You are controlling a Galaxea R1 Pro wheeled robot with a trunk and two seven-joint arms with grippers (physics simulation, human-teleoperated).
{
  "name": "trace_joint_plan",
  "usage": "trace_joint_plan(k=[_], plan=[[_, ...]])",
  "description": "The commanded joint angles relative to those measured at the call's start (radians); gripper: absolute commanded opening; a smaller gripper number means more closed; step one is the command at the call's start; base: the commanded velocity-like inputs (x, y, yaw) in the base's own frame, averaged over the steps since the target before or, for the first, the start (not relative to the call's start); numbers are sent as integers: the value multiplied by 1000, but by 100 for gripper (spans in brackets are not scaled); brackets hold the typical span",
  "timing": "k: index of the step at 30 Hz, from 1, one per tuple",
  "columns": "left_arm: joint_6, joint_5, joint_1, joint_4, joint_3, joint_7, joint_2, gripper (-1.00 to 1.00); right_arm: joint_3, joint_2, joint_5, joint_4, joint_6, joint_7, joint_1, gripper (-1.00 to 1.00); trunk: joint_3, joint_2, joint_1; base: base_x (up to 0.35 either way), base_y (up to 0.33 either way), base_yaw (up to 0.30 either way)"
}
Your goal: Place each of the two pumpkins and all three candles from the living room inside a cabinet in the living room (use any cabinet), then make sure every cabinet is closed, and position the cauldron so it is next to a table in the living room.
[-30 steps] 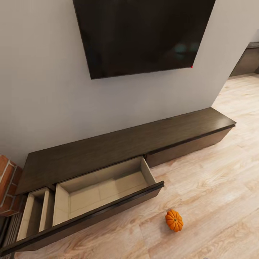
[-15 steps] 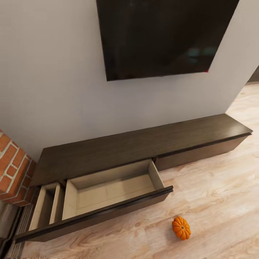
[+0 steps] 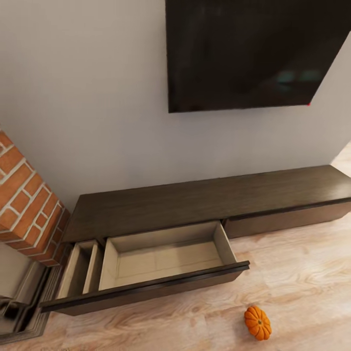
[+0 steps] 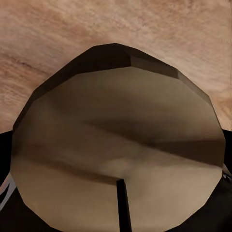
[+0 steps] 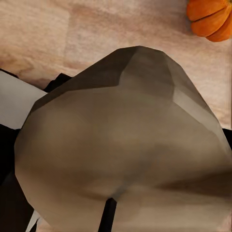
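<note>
Nowhere is any writing legible. One pumpkin (image 3: 258, 322) lies on the floor (image 3: 302, 273) before the cabinet (image 3: 204, 202) with its open drawer (image 3: 165, 258). Neither pincer's state can be told.

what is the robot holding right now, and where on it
Cannot be told: both wrist views are blocked by a tan faceted shape. The pumpkin lies loose on the floor.

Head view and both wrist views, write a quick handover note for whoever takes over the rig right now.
Pincers: both wrist views are blocked by a rounded tan shape, so open or shut cannot be told.
Things: one pumpkin lies on the wood floor in front of the cabinet. The cabinet's wide drawer is pulled out, nothing visible inside; a narrow compartment beside it is open too.
Done: drawer opened.
Left: put this pumpkin in, stow the rest, close the cabinet, place the cauldron.
</note>
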Motion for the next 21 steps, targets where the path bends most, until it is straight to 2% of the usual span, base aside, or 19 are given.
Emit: trace_joint_plan(k=[1,6,14,21], plan=[[4,7,0,-2,-7,5,1,-100,-8,0,7,-1,-3,4,0,-100,1,0,0,0,0,227],[4,7,0,-3,-7,5,-1,-100,-8,0,8,-1,-3,4,0,-100,7,0,0,0,-43,227],[4,7,0,-2,-7,5,0,-100,-8,0,7,-1,-3,4,0,-100,16,0,0,0,-218,228],[4,7,0,-2,-7,5,1,-100,-8,0,8,-1,-3,4,1,-100,25,0,0,0,-23,229]])
